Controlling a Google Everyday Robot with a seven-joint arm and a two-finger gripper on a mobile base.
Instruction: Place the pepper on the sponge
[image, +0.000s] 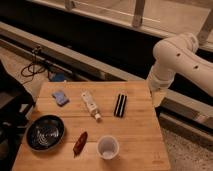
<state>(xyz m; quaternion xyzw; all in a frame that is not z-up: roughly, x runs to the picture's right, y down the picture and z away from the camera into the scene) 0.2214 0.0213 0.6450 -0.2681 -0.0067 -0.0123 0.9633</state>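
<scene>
The pepper (80, 142), small, dark red and tapered, lies on the wooden table (137, 132) near its front edge, between the dark bowl and the cup. At the back left of the table rests the sponge (60, 97), a light-blue block. My white arm (175, 57) bends down at the table's right rear corner. My gripper (158, 97) is at the arm's lower end beside that edge, well away from both the pepper and the sponge and holding neither.
A round dark bowl (45, 132) sits at front left, with a white cup (107, 147) to the right of the pepper. A white bottle (90, 105) and a black bar (120, 105) lie mid-table. A dark chair (10, 107) stands left.
</scene>
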